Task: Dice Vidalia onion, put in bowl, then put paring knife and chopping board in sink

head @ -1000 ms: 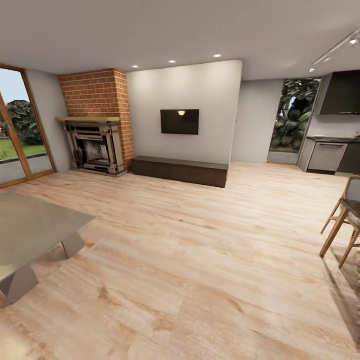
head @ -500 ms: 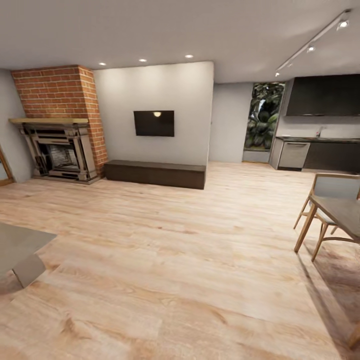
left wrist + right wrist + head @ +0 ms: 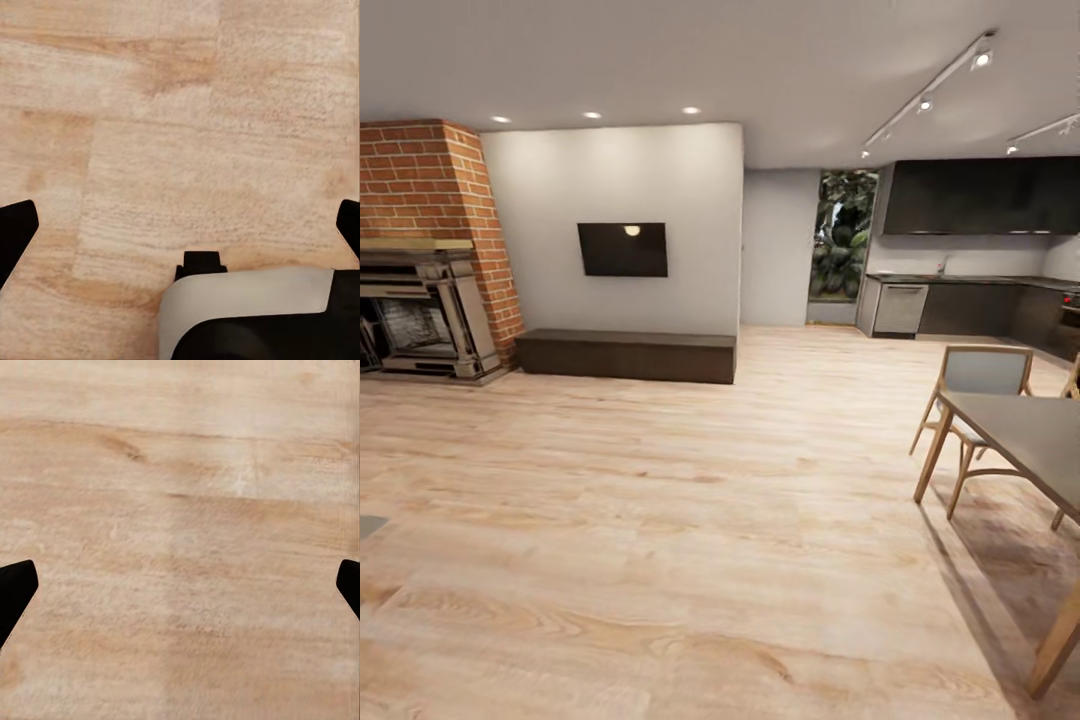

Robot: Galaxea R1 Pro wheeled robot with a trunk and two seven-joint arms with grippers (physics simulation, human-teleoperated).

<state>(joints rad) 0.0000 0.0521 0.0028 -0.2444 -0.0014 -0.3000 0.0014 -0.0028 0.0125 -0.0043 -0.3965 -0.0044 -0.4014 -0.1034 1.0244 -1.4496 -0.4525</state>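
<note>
- Left gripper [image 3: 180, 225]: fingertips spread wide, nothing held, hanging over wooden floor [image 3: 690, 520].
- Right gripper [image 3: 180, 585]: likewise spread, empty.
- Countertop [image 3: 960, 279]: far right of head view, well apart; onion and sink too distant to make out.
- Dining table [image 3: 1030, 435]: right, nearer.

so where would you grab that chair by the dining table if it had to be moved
Probably by the top rail of the grey backrest of the chair, coming from the open floor side. Its back faces away from the dining table, the seat sits tucked toward the table, and the thin wooden legs splay outward, so the upright backrest looks like the freest, firmest part. Both tools are open over bare floor.
</note>
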